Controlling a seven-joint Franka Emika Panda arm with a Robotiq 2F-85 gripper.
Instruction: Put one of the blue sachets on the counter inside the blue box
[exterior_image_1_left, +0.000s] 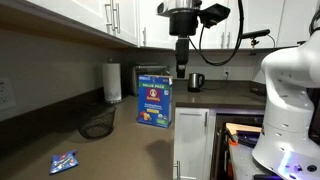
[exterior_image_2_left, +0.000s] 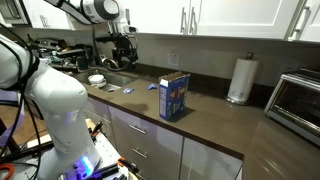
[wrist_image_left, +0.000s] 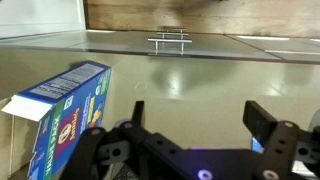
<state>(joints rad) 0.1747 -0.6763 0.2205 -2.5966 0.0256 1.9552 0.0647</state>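
The claw (exterior_image_1_left: 182, 68) hangs high in the air, above and on the sachets' side of the blue box (exterior_image_1_left: 153, 103). Its jaws are spread wide with nothing between them, as the wrist view shows plainly. No packet is picked up yet: one blue sachet (exterior_image_1_left: 64, 161) lies flat on the desk (exterior_image_1_left: 120, 150), well apart from the box. One other sachet lies on the same side of the box and seems nearer to the arm. The main risk I see is the grasp itself. A sachet is thin and lies flush on a smooth, hard top, so the fingertips may close above it and miss. They could also come down too far and press into the desk, or skid the packet away instead of pinching it. Where the packets sit close together, the claw could catch two at once, and the task asks for one. The box is the second hazard: it stands tall and upright on a narrow base and looks light. A brush from the arm on the way down, or a nudge at the rim during the drop, could tip it over. I cannot tell whether its top is open wide enough, and a limp sachet released off-centre may catch on the edge and slide down outside.
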